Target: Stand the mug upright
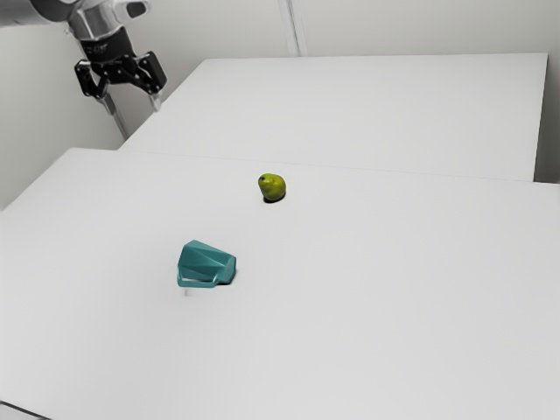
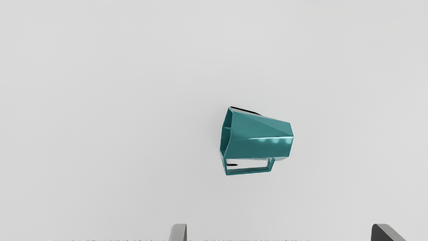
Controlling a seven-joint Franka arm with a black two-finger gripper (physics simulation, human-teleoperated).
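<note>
Inspection runs from the exterior view's left to its right, with the mug as landmark.

Hand [image 1: 132, 105]: found raised in the air, beyond the mug toward the exterior view's upper left, and well apart from it. The fingers [image 2: 179, 233] are spread wide, with nothing between them.

Mug [image 1: 207, 264]: teal, faceted, lying on its side on the tabletop [image 1: 367, 297]. Its mouth [image 2: 226, 134] faces the exterior view's left, and its narrower base [image 2: 290, 140] faces the right. The handle [image 2: 249, 172] juts from the side nearest the exterior camera. Upright condition: not met.

Pear [image 1: 272, 186]: green, resting to the right of the mug and farther from the exterior camera, not touching it.

Assessment: the step in hand is judged to be getting the hand to the mug for a grasp. The next move calls for bringing the open hand down over the mug, turned so that the fingers pass either side of its body without catching the handle. After a firm closing, a lift and a tilt should bring the mouth to the top before the base is set down flat. The tapered, faceted walls could slip or twist in a poorly centred grip.
</note>
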